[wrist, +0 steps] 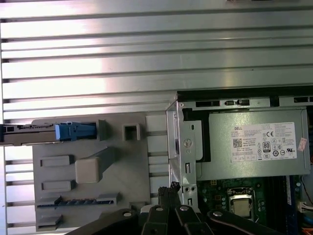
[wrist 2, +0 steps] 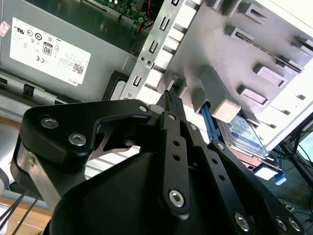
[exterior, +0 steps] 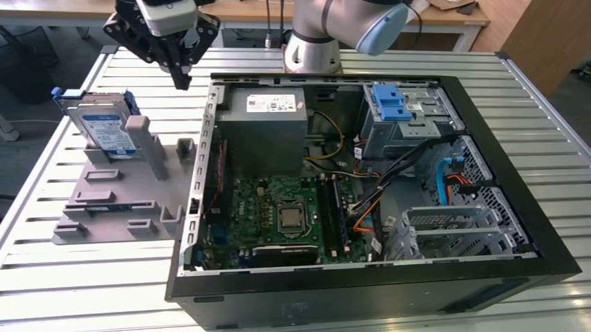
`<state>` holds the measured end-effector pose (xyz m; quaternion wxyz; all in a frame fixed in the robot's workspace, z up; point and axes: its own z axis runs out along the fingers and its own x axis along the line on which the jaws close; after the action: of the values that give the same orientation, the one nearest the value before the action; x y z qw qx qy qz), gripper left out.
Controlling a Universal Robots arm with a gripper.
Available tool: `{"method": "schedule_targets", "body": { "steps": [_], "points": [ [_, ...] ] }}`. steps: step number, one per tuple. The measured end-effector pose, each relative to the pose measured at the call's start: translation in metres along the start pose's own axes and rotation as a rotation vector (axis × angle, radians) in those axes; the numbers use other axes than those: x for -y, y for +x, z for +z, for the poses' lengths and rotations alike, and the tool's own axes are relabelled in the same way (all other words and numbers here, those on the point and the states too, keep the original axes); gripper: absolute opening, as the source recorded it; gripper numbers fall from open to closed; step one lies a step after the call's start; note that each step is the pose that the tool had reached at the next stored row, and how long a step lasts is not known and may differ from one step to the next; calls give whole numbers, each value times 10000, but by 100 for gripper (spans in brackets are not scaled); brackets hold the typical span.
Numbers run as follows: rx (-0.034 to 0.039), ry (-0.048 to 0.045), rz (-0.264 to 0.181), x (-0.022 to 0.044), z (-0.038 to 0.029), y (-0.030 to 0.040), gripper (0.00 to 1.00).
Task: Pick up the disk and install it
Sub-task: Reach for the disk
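Observation:
The disk (exterior: 104, 128) is a silver hard drive with a white-and-blue label and a blue carrier frame. It stands on edge in a grey holder (exterior: 120, 200) on the table, at the exterior view's left of the open computer case (exterior: 517, 207). My gripper (exterior: 182, 81) hangs above the table beyond the holder, near the case's back corner, apart from the disk. Its black fingers meet at the tips with nothing between them in both wrist views (wrist 2: 171, 95) (wrist: 171, 188). The first wrist view shows the disk (wrist: 29, 133) edge-on; in the second wrist view the disk (wrist 2: 244, 132) lies past the holder (wrist 2: 234, 49).
Inside the case sit a grey power-supply box (exterior: 268, 117), the motherboard (exterior: 286, 207), loose cables (exterior: 369, 173) and a drive cage with a blue latch (exterior: 397, 104). The slatted metal table (exterior: 277, 290) runs around the case. The arm's base (exterior: 312, 48) stands behind it.

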<state>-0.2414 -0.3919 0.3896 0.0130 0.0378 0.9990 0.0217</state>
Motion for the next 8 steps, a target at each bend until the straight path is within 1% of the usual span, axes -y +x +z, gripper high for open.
{"method": "schedule_targets", "body": {
  "steps": [8],
  "points": [
    [1,0,3,1,0,17,11]
  ]
}}
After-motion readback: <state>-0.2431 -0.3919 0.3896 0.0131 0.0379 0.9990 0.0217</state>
